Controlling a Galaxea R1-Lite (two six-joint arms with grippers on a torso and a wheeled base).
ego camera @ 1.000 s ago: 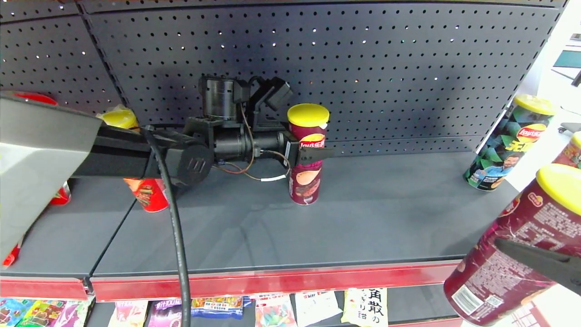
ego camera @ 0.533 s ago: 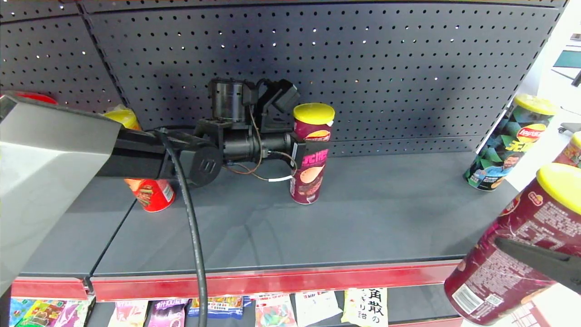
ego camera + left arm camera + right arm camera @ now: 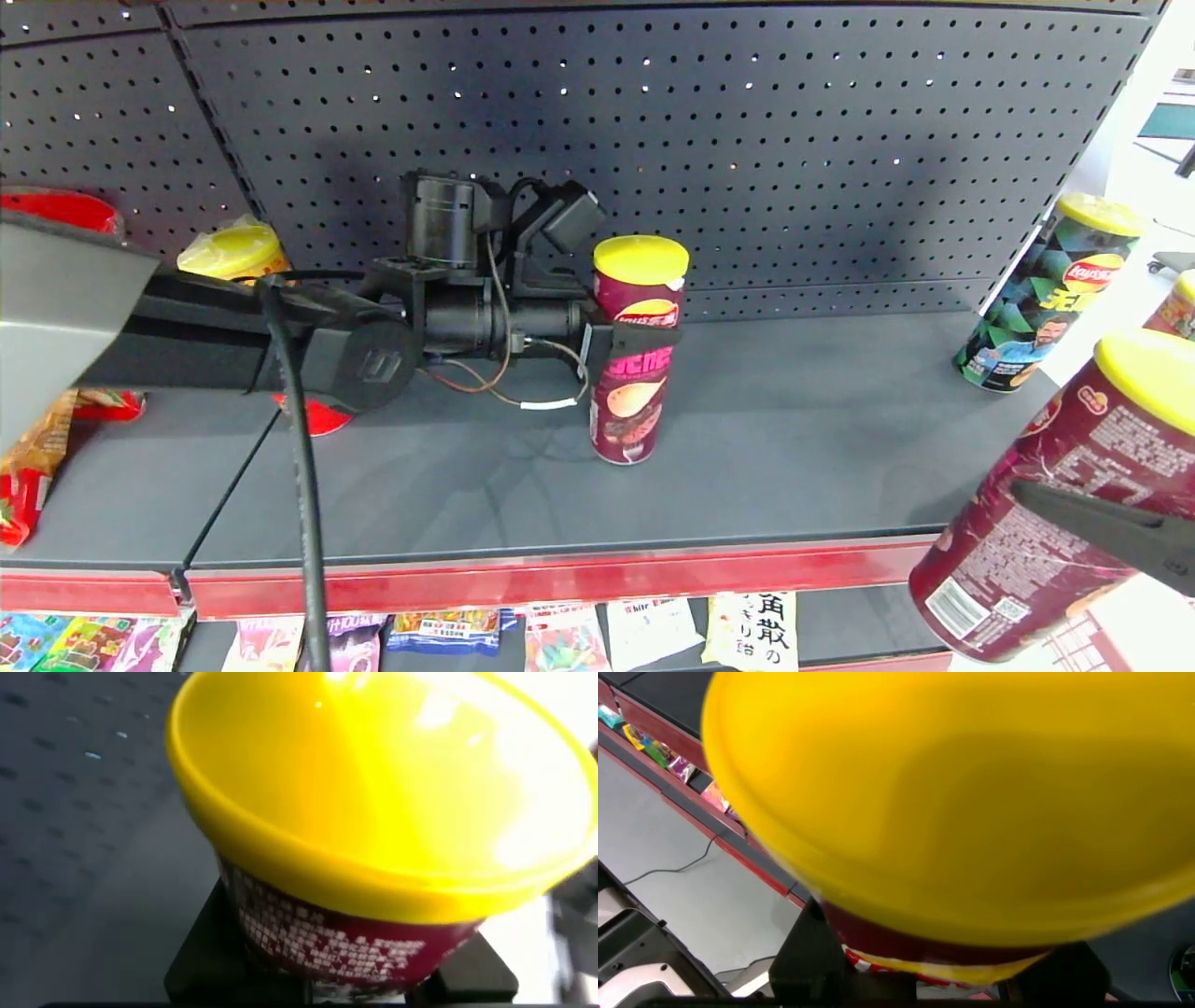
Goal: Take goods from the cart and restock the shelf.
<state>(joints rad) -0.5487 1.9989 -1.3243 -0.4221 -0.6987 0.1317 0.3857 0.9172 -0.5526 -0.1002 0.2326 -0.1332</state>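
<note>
A maroon chip can with a yellow lid stands upright over the middle of the grey shelf. My left gripper is shut on its upper body, reaching in from the left. Whether the base touches the shelf I cannot tell. The left wrist view looks down on that yellow lid, with the gripper's dark fingers on either side of the can. A second maroon can with a yellow lid hangs tilted at the lower right, in front of the shelf edge, with my right gripper shut on it. Its lid looms close in the right wrist view.
A green can stands at the shelf's right end, another can's edge beside it. Behind my left arm are a red bag and a yellow-lidded can. A pegboard backs the shelf; snack packs hang below its red lip.
My left gripper has drawn its can forward on the shelf. The right gripper's can has barely shifted.
</note>
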